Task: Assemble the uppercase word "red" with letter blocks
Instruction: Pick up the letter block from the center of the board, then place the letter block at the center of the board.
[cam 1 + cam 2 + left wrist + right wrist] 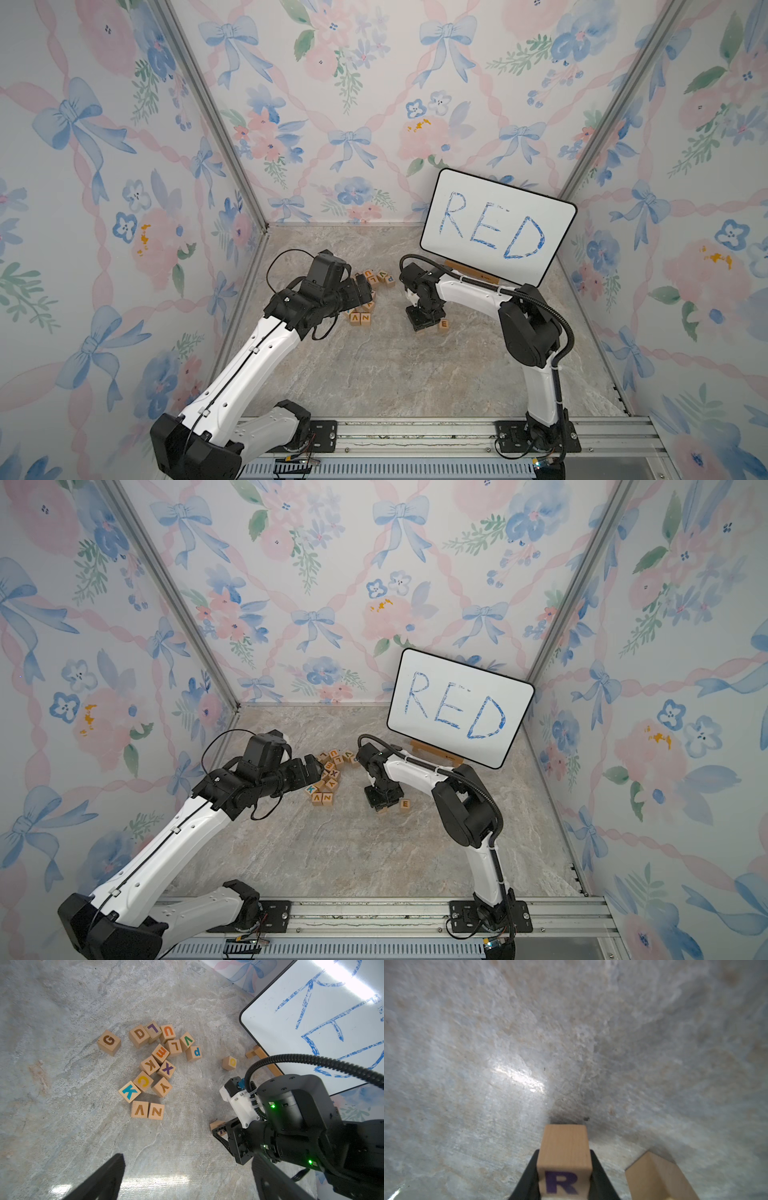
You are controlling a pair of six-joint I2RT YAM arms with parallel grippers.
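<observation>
My right gripper [564, 1160] is clenched on the R block [564, 1140], low over the table [374, 374] just beside the E block [444, 323], so I should set it flat and square to E before loosening; my left gripper [187, 1178] hangs wide open.

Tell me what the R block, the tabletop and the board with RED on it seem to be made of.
R block: light wood, matte, apparently unvarnished; fine grain lines show, letter printed purple.
Tabletop: stone-look grey-beige veining with a soft sheen from glare; real stone or printed laminate, unclear.
Whiteboard: smooth glossy white panel, dark rim; strong reflections, marker strokes; core unknown.
</observation>
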